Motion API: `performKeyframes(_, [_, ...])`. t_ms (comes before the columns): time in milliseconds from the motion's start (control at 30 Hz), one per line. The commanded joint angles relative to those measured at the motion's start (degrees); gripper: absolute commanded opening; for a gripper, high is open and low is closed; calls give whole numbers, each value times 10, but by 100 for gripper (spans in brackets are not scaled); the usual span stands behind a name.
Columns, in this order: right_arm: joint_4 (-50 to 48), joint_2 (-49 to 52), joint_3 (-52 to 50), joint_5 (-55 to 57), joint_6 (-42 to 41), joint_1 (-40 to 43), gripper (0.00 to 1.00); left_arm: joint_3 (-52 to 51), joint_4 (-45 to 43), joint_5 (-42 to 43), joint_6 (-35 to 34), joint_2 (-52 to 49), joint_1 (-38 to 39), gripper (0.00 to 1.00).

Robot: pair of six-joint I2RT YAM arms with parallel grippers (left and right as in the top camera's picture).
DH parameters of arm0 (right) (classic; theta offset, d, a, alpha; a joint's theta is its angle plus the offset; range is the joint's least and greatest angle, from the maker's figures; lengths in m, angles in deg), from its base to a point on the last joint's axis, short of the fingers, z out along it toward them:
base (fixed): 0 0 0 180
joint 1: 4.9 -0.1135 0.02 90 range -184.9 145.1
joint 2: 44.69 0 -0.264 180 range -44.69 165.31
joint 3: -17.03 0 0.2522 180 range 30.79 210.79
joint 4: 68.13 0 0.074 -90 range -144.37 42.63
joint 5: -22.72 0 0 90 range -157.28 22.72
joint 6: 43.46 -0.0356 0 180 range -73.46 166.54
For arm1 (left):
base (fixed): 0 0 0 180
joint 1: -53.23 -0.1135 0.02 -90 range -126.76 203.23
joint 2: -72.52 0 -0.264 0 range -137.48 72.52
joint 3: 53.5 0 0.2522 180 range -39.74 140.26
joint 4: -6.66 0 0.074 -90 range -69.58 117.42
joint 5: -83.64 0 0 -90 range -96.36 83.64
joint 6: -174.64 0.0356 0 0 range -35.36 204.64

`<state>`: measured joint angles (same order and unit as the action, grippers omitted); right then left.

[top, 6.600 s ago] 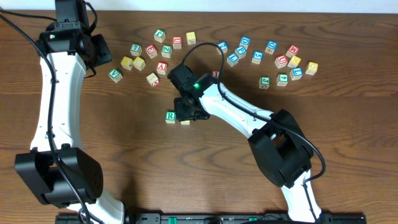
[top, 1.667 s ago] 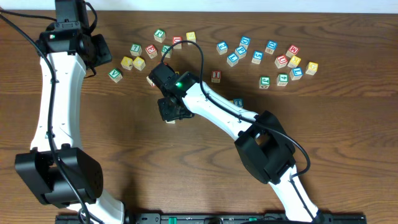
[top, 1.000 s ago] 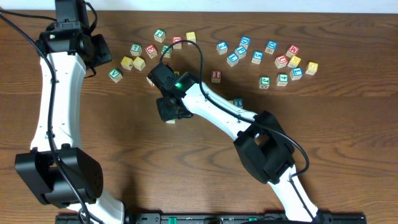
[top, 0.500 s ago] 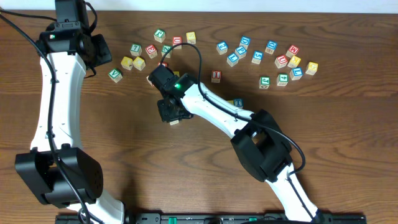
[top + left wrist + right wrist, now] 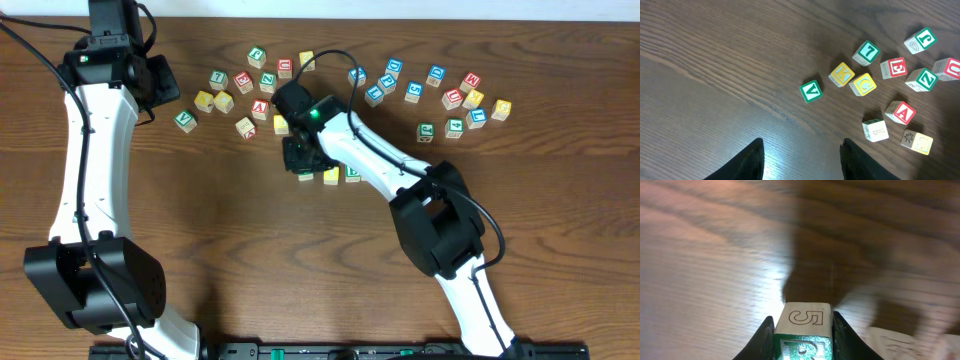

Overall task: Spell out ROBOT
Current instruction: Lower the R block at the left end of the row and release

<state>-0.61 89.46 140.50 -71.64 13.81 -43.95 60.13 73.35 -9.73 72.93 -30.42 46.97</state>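
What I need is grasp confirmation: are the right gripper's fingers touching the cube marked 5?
Touching. The right wrist view shows both fingers flush against the cube, no gap.

Green-lettered cube [image 5: 802, 330] clamped in the right gripper [image 5: 300, 160]
It sits upright between the fingers, with an outlined 5 on its pale wooden upper face. A yellow-faced cube [image 5: 330, 175] lies just beside the gripper, and a green-edged cube [image 5: 352, 174] sits next in line beyond it.

Robot lab workstation, dark wooden table [image 5: 230, 270]
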Motion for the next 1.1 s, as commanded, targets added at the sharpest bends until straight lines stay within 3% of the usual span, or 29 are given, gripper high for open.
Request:
performKeyframes(0, [20, 5, 3, 40, -33, 12, 20, -5, 2, -5, 10, 7, -1, 49])
performKeyframes(667, [85, 5, 5, 40, -31, 33, 24, -5, 2, -5, 10, 7, -1, 49])
performKeyframes(867, [93, 4, 9, 40, -17, 35, 41, -5, 2, -5, 10, 7, -1, 48])
performKeyframes(1067, [117, 4, 52, 32, 4, 40, 42, -5, 2, -5, 10, 7, -1, 49])
